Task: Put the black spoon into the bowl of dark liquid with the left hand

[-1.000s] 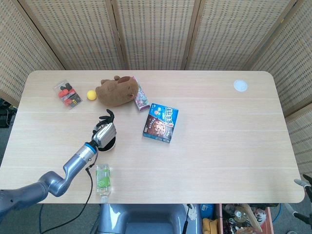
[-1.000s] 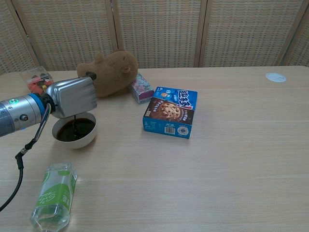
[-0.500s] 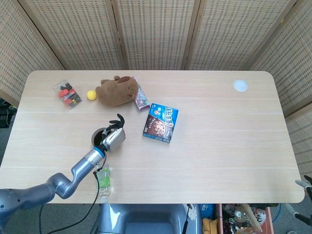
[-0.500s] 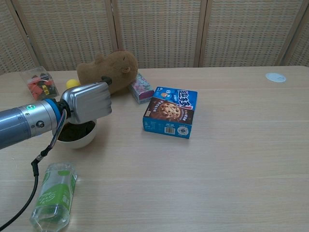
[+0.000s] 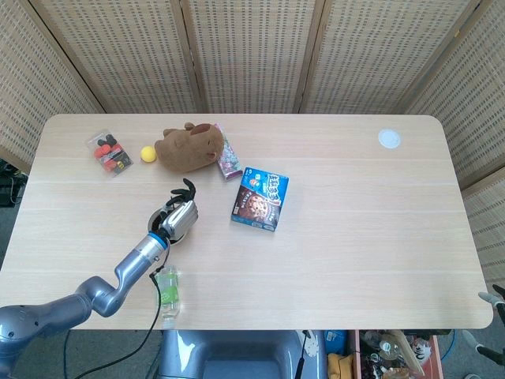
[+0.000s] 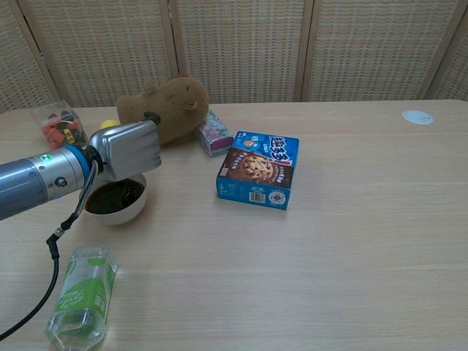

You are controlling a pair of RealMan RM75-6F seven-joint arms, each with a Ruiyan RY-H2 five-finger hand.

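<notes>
No spoon [image 6: 121, 191] plainly visible; perhaps a dark shape in the liquid, too unclear to give its axis. Bowl [image 6: 110, 214] near the table's [image 6: 351, 241] front-left, directly under the left hand [image 6: 130, 148]. Fingers [image 5: 183, 188] spread beyond the far rim; whether anything is held cannot be told. Right hand only partly seen, at the head view's right edge.

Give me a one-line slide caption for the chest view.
Left hand poised over the bowl of dark liquid, beside plush toy.
</notes>
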